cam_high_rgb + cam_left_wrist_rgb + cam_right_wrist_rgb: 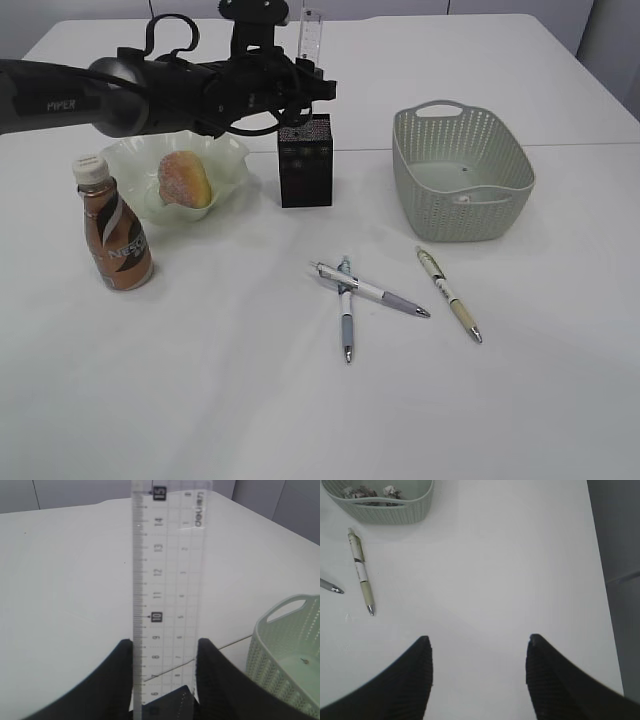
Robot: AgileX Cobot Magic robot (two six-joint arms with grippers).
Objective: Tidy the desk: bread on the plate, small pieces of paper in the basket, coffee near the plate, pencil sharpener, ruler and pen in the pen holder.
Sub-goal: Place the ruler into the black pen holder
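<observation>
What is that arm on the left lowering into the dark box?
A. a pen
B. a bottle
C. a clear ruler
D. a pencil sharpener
C: the left gripper has a clear ruler standing upright between its fingers, its lower end above the dark pen holder.

Upright clear ruler (170, 595) between left claw (165, 680) fingers, green basket (285, 665) right

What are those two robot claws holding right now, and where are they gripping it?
The left gripper has the clear ruler upright by its lower end, over the pen holder. The right gripper is open, holding nothing.
</observation>
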